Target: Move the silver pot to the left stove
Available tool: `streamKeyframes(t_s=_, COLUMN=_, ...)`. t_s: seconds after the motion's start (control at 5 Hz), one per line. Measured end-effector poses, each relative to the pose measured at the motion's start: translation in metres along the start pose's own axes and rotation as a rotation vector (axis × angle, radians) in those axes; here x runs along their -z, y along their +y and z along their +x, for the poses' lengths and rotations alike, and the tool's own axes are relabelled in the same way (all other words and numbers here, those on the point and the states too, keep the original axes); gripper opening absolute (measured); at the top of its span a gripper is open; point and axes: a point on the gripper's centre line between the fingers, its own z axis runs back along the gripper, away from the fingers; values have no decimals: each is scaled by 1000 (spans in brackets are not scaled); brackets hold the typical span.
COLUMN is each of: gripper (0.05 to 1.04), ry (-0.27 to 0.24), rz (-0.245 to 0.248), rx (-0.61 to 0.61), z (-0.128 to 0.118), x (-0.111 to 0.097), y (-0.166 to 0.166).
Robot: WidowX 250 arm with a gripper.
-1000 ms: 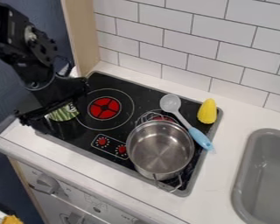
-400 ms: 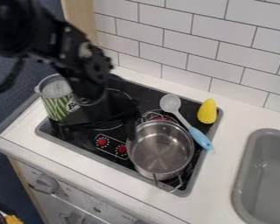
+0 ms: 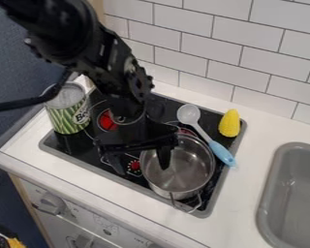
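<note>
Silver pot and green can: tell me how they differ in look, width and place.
The silver pot is plain, shiny metal, while the green can has a striped pattern and a label with dark lettering. The silver pot is clearly wider than the green can. The silver pot sits toward the right of the stovetop, the green can at its left end. Both are round and stand upright.
</note>
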Motion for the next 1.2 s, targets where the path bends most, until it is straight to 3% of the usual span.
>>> streamKeyframes(t_s=0.4, gripper=948, ry=20, rz=27, rx=3, z=-4, x=16, y=2)
streamKeyframes(t_s=0.8, gripper=343, ry=22, rz=37, rx=37, z=-11, x=22, y=1)
streamKeyframes(t_s=1.0, gripper=142, ry=24, rz=38, rx=47, z=-11, x=23, y=2)
streamKeyframes(t_s=1.2, gripper=75, ry=17, rz=25, rx=22, z=-8, x=17, y=5)
